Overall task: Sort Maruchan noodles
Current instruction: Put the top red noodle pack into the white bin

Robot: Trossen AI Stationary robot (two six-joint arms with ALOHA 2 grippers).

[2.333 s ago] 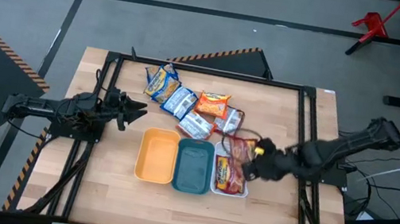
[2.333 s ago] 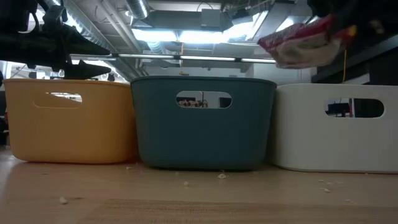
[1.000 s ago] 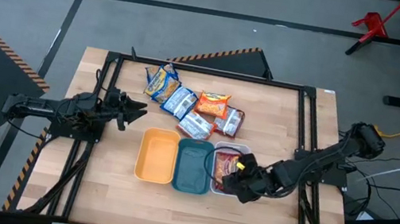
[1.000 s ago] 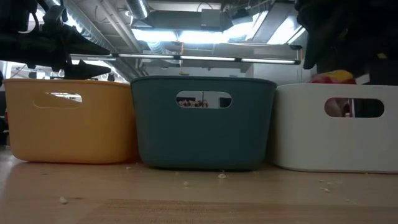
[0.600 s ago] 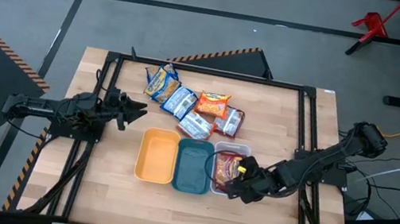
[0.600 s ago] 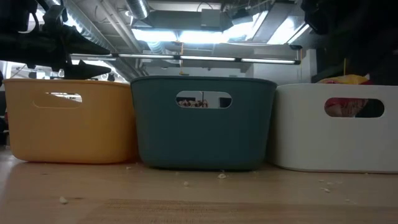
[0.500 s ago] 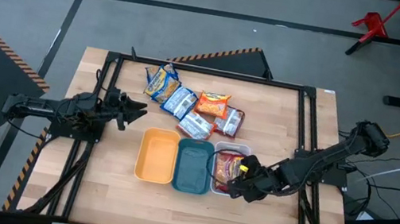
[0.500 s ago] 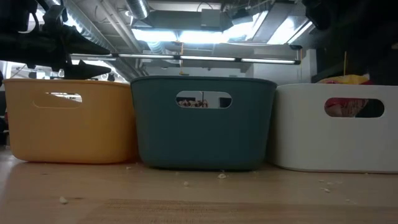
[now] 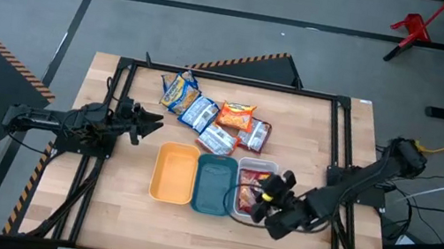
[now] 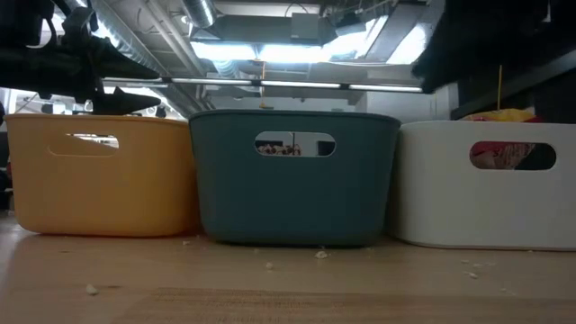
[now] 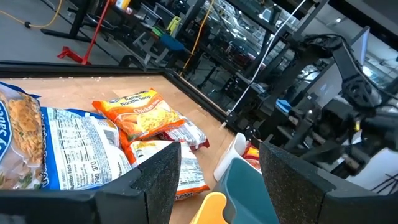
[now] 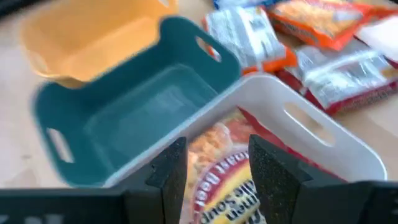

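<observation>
We see a red-brown Maruchan packet [image 9: 250, 185] lying in the white tray [image 9: 248, 216], beside the teal tray [image 9: 210, 209] and yellow-orange tray [image 9: 169, 198], while the other noodle packets [image 9: 214, 116] sit piled on the bench [image 9: 127, 217] behind them. Our right gripper [image 9: 265, 205] hovers at the white tray's edge, fingers spread, holding nothing. Our left gripper [image 9: 153, 122] waits at the bench's left side, fingers spread.

Red-brown packets [image 9: 252, 186] lying flat inside white tray [image 9: 238, 209]; loose pile of Maruchan noodles [image 9: 214, 117] beyond trays — yellow, blue-white, orange, red-brown, overlapping on table.
</observation>
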